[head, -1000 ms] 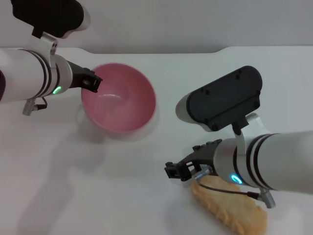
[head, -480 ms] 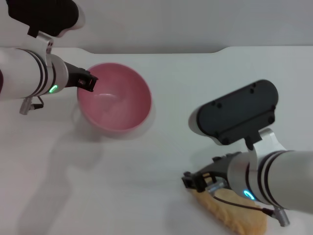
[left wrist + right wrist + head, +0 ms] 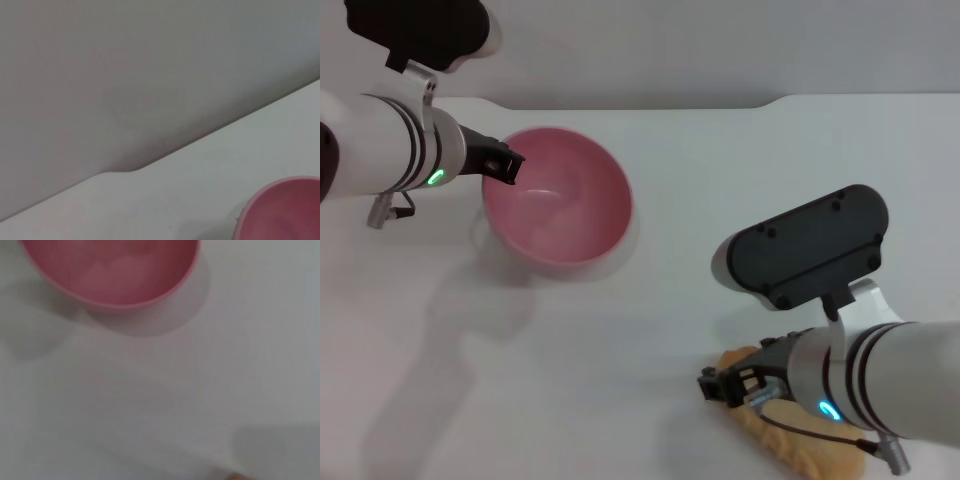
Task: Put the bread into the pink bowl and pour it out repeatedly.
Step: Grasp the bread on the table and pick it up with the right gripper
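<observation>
Head view: left gripper (image 3: pixel 506 167) grips the pink bowl (image 3: pixel 560 210) rim; right gripper (image 3: pixel 725 388), jaw state unclear, meets bread (image 3: pixel 800 448) on the white tabletop (image 3: pixel 620 340).

The head camera looks steeply down on the counter (image 3: pixel 650 290). Both wrist cameras sit close, sharing the pink bowl (image 3: pixel 560 212) with it.
</observation>
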Available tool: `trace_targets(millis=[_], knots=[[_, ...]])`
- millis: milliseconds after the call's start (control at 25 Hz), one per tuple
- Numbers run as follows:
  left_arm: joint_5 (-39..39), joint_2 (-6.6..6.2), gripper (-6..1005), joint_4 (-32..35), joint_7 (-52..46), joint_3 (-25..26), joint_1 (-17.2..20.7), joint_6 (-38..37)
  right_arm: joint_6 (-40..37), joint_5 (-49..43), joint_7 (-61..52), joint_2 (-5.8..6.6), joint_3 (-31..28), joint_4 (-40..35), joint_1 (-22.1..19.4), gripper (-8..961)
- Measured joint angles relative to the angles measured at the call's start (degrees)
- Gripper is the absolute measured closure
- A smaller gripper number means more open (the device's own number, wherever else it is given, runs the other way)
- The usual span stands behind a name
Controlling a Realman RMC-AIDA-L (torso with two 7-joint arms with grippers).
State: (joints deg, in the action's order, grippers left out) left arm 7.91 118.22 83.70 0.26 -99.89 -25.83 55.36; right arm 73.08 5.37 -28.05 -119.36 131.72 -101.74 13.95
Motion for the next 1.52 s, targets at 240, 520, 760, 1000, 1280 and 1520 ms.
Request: trace_targets(millis=[240,520,760,1000,1280,1520], knots=[[0.00,0.00,964,-0.03,0.00,-0.04,-0.42,0.02,-1.92,1.22,0.00,0.15,0.02,2.76,0.45,211],[0.00,-0.06,964,-0.03,0.01,-0.04,-0.45,0.03,-2.64,1.31,-0.08,0.05,-0.18,5.03,0.54,211],[0.00,-0.13,964,0.02,0.16,-0.04,-0.45,0.01,-3.20,1.32,1.08,0.21,0.50,6.56,1.34,230],[0.00,-0.14,964,0.04,0.38,-0.04,-0.45,0.01,-3.15,1.72,2.87,0.32,0.50,6.95,2.88,344],[0.03,-0.03,964,0.03,0.42,-0.60,-0.44,0.01,-2.63,2.05,6.65,0.41,-2.96,3.90,5.22,453],[0.43,0.11,964,-0.01,0.13,-1.83,-0.42,0.01,0.06,-1.48,11.62,0.51,-8.52,-4.04,8.91,502]])
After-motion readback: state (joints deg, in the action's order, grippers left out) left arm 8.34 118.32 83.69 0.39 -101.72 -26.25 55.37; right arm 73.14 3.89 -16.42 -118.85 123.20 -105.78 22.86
